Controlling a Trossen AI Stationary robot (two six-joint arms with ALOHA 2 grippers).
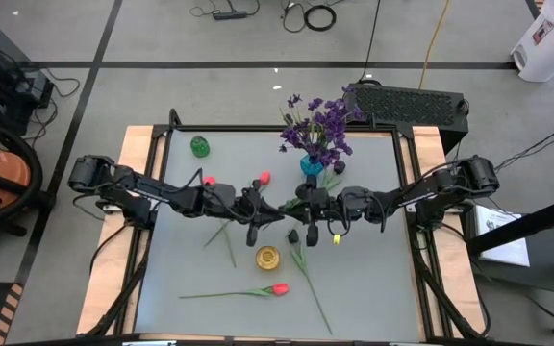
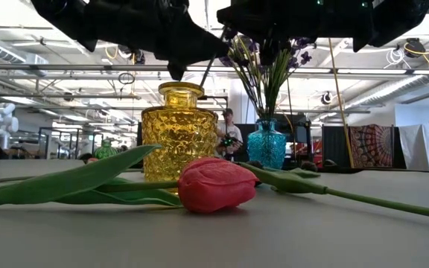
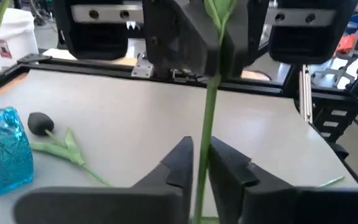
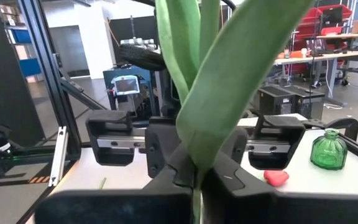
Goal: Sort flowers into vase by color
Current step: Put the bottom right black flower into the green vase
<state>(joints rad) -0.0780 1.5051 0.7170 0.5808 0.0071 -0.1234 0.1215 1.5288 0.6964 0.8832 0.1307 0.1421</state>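
- Blue vase [image 1: 311, 165] is standing at the table's far edge, centre, w/ the purple flowers [image 1: 317, 125] bunched in it; low view is showing their stems going into its neck.
- Yellow vase [image 1: 268, 257] is sitting toward the near middle; nothing is showing in it from above. Low view puts it right behind the red tulip.
- Green vase [image 1: 200, 146] is sitting at the far left; can't tell if anything is in it.
- Left gripper [image 3: 194, 163] and right gripper [image 4: 194, 177] are meeting nose to nose over the table centre, both pinching one green stem [image 3: 207, 109] btwn their fingers; its leaves [image 4: 213, 81] are filling the right wrist view.
- Red tulip [image 1: 277, 288] is lying flat near the front edge, stem running left, well apart from both grippers.
- Two more red buds [image 1: 264, 177] are lying on the far side of the left arm; one [image 1: 209, 180] is sitting just beside the arm.
- Dark tulip [image 3: 40, 122] is lying on the table near the blue vase, stem w/ leaf trailing off.
- Another long stem [image 1: 313, 284] is lying right of the yellow vase, running toward the front.
- Both arms are crossing the table's middle, blocking the top view of what lies under them.
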